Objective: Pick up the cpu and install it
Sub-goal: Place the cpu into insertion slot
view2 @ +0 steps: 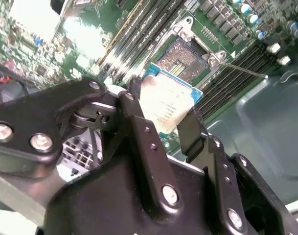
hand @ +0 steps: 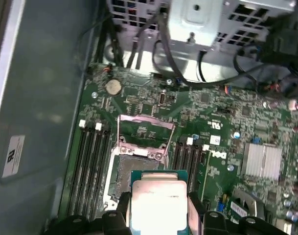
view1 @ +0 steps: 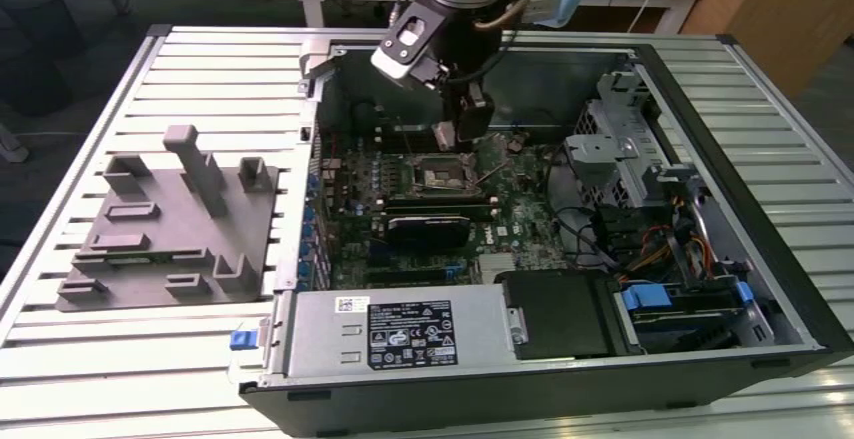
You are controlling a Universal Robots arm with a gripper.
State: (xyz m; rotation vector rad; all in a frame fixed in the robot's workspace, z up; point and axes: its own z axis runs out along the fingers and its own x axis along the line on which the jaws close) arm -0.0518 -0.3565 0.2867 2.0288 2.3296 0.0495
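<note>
Silver-topped cpu (view2: pixel 169 100) sits clamped by its edges in the gripper (view2: pixel 161 110), hovering over the open socket (view2: pixel 184 57) at the motherboard's (hand: pixel 212 107) middle. Any tilt or offset on lowering could bend socket pins, I judge.

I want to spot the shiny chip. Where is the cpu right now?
In both wrist views the cpu is pinched in the gripper, hanging over the motherboard right by its open socket, inside the computer case.
</note>
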